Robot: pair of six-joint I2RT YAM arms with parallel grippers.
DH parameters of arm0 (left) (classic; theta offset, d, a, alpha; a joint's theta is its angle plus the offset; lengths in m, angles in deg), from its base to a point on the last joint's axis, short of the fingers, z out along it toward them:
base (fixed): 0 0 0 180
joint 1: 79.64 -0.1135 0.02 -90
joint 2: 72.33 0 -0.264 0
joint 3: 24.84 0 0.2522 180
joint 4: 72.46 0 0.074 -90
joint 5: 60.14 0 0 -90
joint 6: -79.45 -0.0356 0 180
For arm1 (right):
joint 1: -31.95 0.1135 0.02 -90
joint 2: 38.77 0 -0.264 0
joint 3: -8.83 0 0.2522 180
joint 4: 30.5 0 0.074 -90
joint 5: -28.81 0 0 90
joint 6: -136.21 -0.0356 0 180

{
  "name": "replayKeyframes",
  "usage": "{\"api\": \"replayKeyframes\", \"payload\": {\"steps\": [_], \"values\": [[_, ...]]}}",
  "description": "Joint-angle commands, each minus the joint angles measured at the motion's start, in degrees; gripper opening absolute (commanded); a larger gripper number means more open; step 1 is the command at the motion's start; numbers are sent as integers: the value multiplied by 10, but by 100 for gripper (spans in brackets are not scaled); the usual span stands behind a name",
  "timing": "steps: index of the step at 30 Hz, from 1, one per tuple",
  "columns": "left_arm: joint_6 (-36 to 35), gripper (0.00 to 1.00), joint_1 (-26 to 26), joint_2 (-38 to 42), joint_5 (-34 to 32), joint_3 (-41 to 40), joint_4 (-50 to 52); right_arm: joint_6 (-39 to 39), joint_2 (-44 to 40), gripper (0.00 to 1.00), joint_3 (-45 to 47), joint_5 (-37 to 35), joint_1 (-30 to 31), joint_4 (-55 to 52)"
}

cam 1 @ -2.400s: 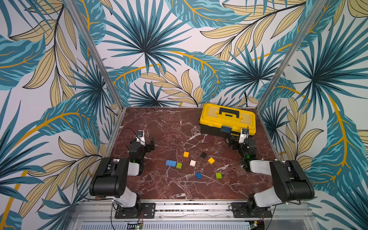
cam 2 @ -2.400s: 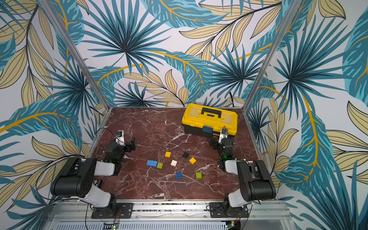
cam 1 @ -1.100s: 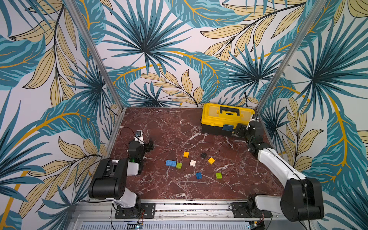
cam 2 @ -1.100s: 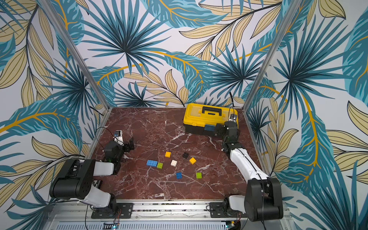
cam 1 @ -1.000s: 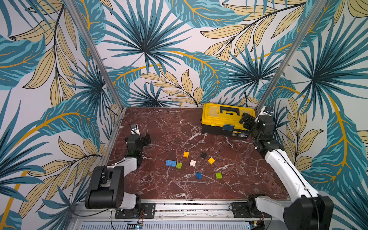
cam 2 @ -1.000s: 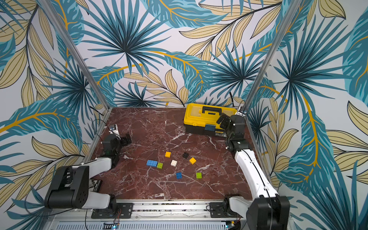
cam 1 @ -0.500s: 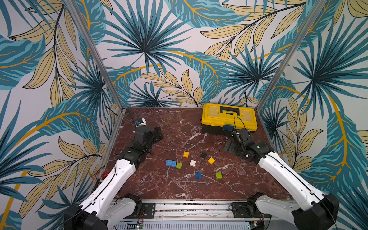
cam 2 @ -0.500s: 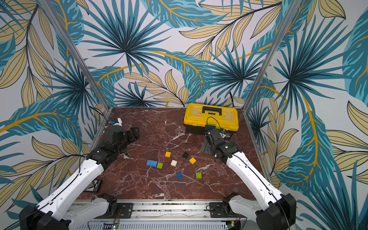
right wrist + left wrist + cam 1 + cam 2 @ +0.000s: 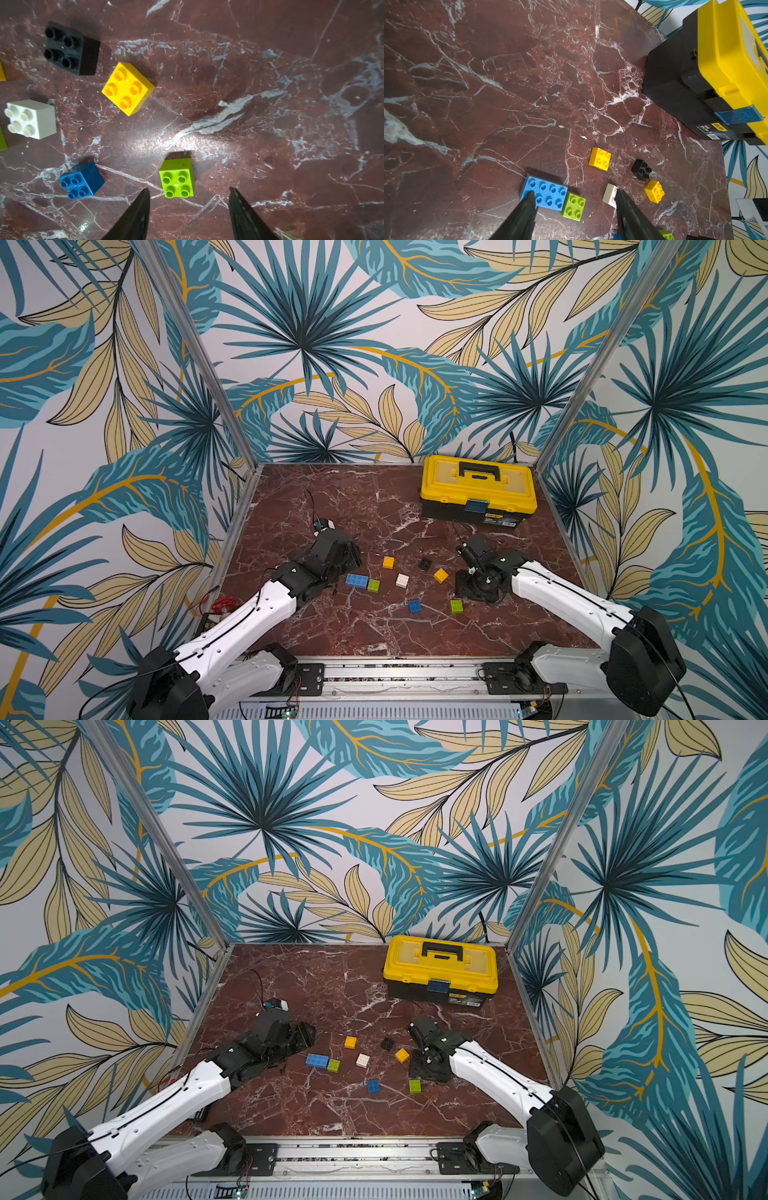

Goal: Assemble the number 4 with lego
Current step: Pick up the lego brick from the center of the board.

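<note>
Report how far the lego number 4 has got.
Done: nothing; all eight bricks lie loose on the table, only the long blue brick abutting a lime green brick. In hand: nothing gripped; the left pincer hangs open near that pair, the right pincer open by the other lime green brick. Left: every join of the 4.

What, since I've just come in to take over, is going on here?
Two robot arms are set to build a number 4. All eight lego bricks lie loose on the table. Nothing is stacked, though the long blue brick touches a lime green brick. The left gripper hangs over that pair, the right gripper near the other lime green brick. Both have open jaws and hold nothing.
</note>
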Motion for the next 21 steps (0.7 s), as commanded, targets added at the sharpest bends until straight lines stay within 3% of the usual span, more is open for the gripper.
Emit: {"api": "replayKeyframes", "payload": {"steps": [1,18,21], "values": [[12,63,2,5,4,-21,0,22,29,61,5,17,14,12],[17,60,3,7,9,-45,5,19,93,53,15,-14,63,15],[17,60,3,5,8,-47,3,14,90,46,21,-17,67,15]]}}
